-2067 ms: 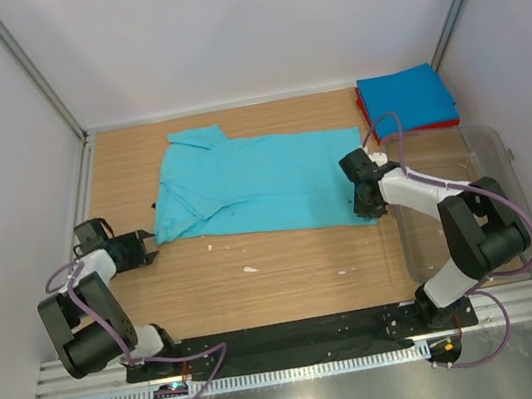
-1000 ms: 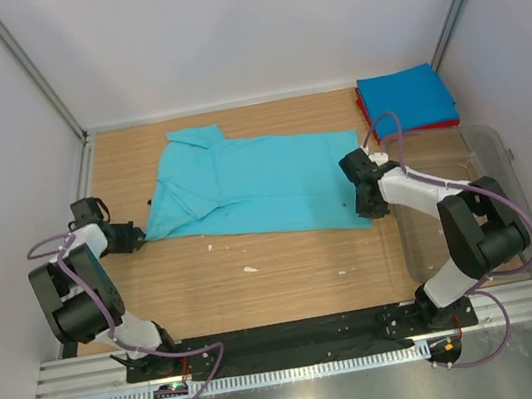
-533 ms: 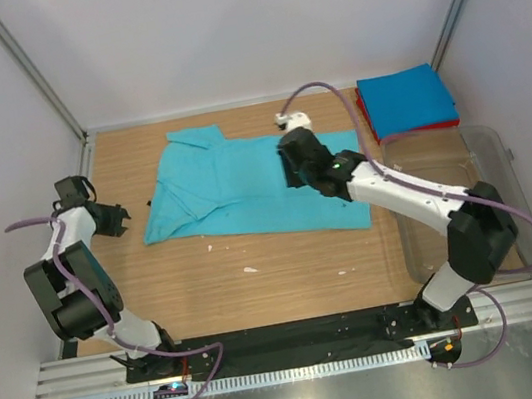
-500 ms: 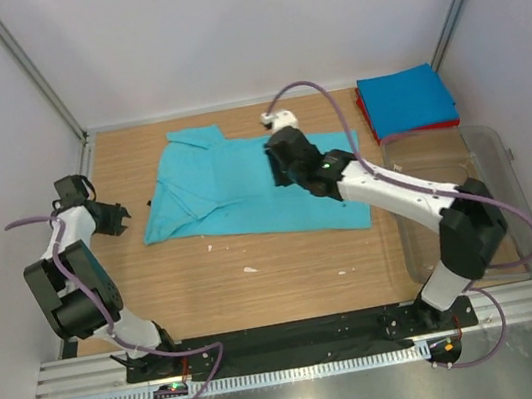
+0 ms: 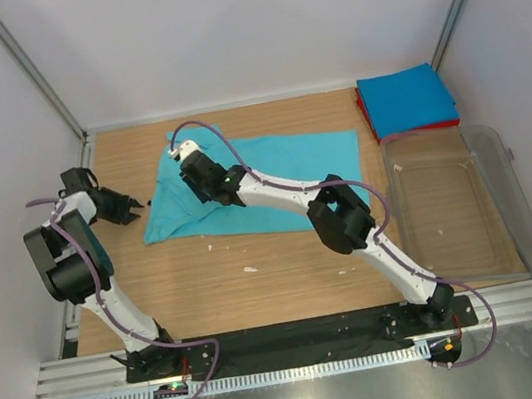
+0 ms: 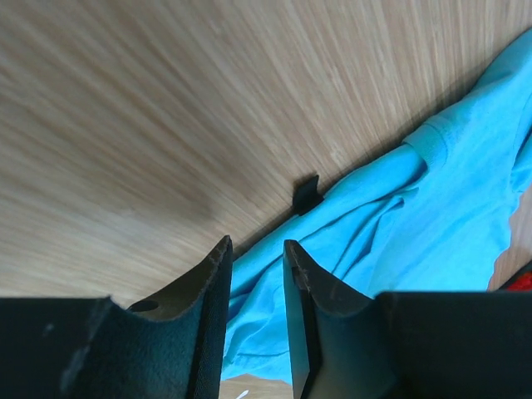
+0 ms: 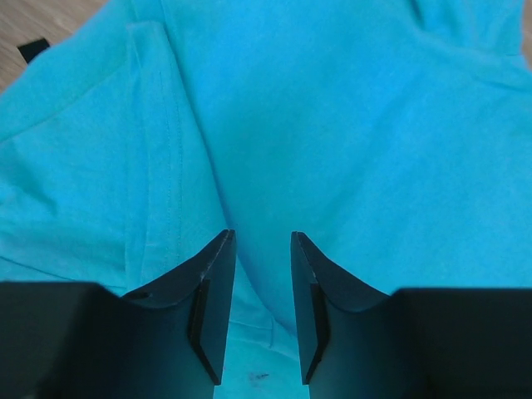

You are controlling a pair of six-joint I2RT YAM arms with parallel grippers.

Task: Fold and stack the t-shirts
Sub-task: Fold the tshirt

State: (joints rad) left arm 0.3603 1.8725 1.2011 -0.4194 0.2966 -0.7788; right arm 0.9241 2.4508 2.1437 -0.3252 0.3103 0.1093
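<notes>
The turquoise t-shirt (image 5: 283, 181) lies spread flat on the wooden table, left of middle. My right arm reaches far across it, and my right gripper (image 5: 191, 176) hovers open over the shirt's left end. In the right wrist view the gripper (image 7: 261, 241) is open just above the cloth (image 7: 332, 125). My left gripper (image 5: 131, 209) is open and empty beside the shirt's left edge. In the left wrist view (image 6: 256, 249) it faces the bunched sleeve (image 6: 432, 216). The blue folded shirt (image 5: 404, 99) lies on the red folded shirt (image 5: 437, 125) at the back right.
A clear plastic tub (image 5: 455, 210) stands at the right, in front of the folded stack. A small black tag (image 6: 307, 193) lies at the shirt's edge. Small white scraps (image 5: 249, 269) lie on the wood. White walls enclose the table.
My right arm has swept from the shirt's right hem across to its left end. My left gripper has let go of the left edge, drawn back, and now points at the shirt again.
</notes>
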